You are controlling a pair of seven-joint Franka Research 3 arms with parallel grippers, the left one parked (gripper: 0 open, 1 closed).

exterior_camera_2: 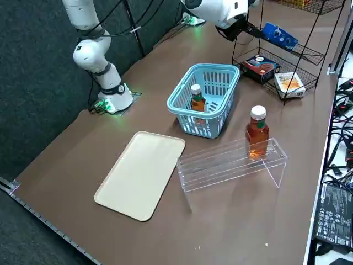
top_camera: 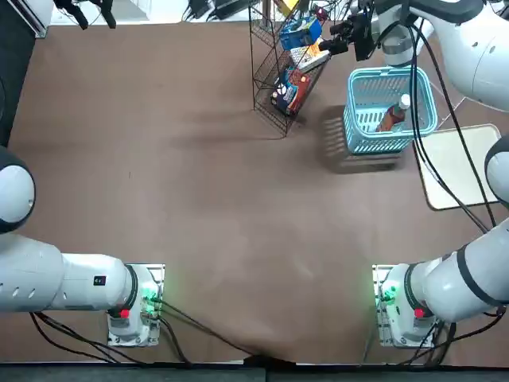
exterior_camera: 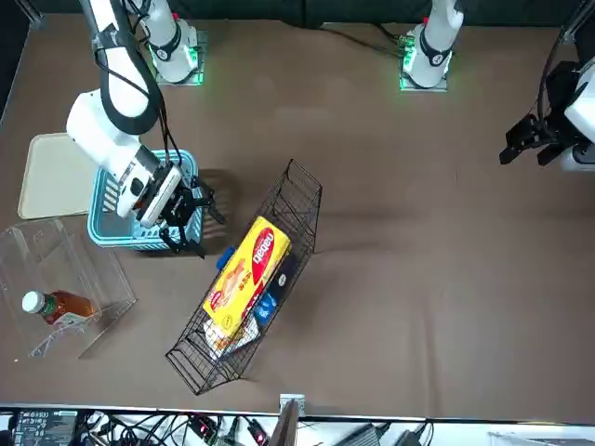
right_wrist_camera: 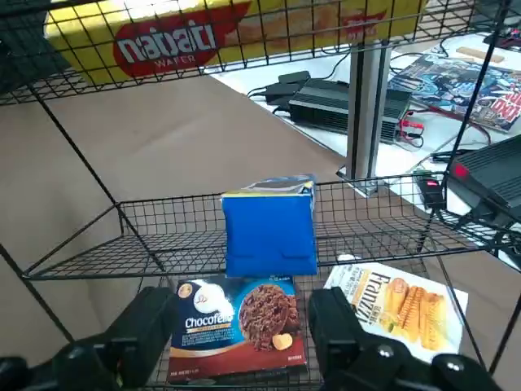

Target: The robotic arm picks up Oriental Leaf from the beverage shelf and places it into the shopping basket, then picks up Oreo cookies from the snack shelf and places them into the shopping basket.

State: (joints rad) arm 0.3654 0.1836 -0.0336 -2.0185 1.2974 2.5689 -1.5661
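My right gripper (right_wrist_camera: 242,318) is open, with nothing between its fingers. It hangs just in front of the black wire snack shelf (right_wrist_camera: 163,262), level with the middle tier. The blue Oreo cookies pack (right_wrist_camera: 270,228) stands there, a short way beyond the fingertips. From overhead the gripper (top_camera: 343,37) sits between the snack shelf (top_camera: 266,79) and the light blue shopping basket (top_camera: 362,79), pointing at the Oreo pack (top_camera: 301,33). An Oriental Leaf bottle (exterior_camera_2: 197,100) leans inside the basket (exterior_camera_2: 182,107). The clear beverage shelf (exterior_camera_2: 220,165) stands beside the basket.
A second tea bottle (exterior_camera_2: 257,132) stands on the clear rack. A yellow wafer box (exterior_camera: 249,269) lies on the wire rack's top tier. A dark chocolate cookie pack (right_wrist_camera: 236,326) and a pale biscuit pack (right_wrist_camera: 399,305) lie on the bottom tier. A cream tray (exterior_camera_2: 142,174) lies near the basket.
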